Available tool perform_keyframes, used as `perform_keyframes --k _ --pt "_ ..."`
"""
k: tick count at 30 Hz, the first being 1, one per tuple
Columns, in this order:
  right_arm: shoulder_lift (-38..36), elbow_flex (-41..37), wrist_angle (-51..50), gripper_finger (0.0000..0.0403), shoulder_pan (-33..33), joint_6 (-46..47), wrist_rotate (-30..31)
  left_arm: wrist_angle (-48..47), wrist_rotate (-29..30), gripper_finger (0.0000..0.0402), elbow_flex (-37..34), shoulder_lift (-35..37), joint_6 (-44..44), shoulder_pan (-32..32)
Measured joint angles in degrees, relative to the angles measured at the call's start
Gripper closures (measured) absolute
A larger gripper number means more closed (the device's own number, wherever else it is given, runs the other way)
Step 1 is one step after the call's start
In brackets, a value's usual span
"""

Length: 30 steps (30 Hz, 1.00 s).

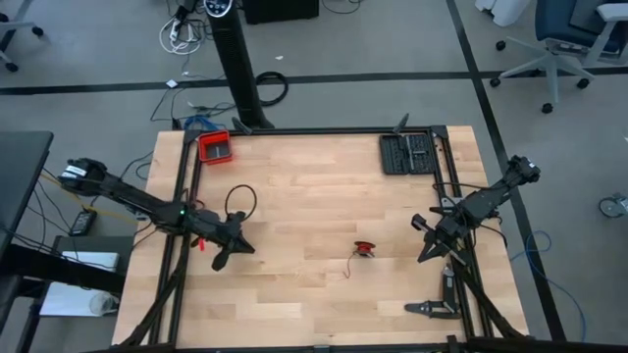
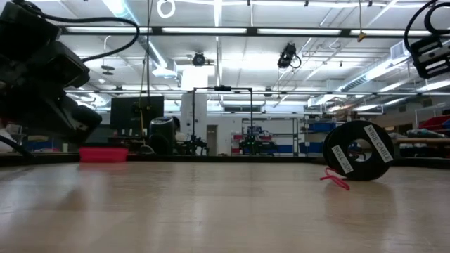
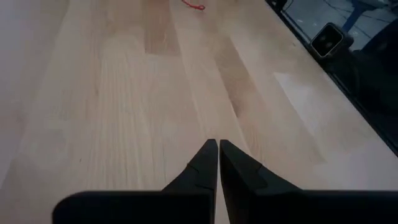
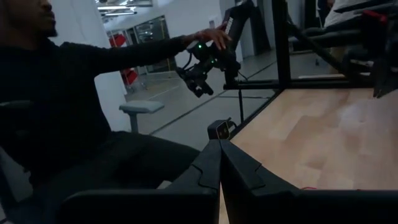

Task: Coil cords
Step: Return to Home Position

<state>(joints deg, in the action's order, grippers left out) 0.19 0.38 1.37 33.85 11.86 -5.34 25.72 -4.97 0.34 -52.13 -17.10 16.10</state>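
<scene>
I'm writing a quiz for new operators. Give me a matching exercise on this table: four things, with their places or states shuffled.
1 red tray
2 spool of red wire
3 left gripper
4 black case

a shut, over the table's left part
b top right corner, high view
c top left corner, high view
d near the table's middle

Pairs: 1-c; 2-d; 3-a; 4-b
</scene>
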Motion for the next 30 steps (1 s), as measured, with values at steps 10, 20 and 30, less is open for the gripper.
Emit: perform_keyframes --k 10,20,30 --pt "0.0 0.0 0.0 0.0395 -4.6 0.0 0.0 -14.4 0.0 0.0380 0.0 13.4 0.1 0.0" --pt "0.0 0.0 0.0 0.0398 -14.4 0.0 0.0 -24.8 2.4 0.0380 0.0 25.8 0.1 0.0" --pt "0.0 0.0 0.0 0.0395 -27.8 0.0 0.0 -24.9 3.0 0.0380 0.0 34.8 0.1 0.0"
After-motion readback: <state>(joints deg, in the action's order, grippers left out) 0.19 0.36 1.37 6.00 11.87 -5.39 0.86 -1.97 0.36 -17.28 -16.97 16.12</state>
